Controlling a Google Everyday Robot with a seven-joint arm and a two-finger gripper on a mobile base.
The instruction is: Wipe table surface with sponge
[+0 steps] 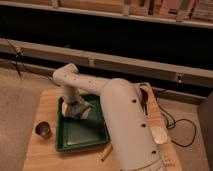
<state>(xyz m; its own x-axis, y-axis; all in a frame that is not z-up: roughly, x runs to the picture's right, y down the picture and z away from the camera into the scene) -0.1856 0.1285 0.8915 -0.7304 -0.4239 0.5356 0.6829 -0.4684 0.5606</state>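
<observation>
The light-brown wooden table surface point(42, 150) fills the lower left of the camera view. A green plastic tray point(82, 136) lies on it. My white arm reaches from the lower right over the tray. My gripper point(74, 110) hangs over the tray's far left corner, low above its floor. A pale yellowish object point(66, 107), possibly the sponge, shows by the gripper at the tray's far left; I cannot tell if it is held.
A small metal cup point(43, 130) stands on the table left of the tray. A yellow stick-like object point(106, 153) lies at the tray's front right corner. A dark cable point(175, 125) trails off the table's right side. A dark wall with a ledge runs behind.
</observation>
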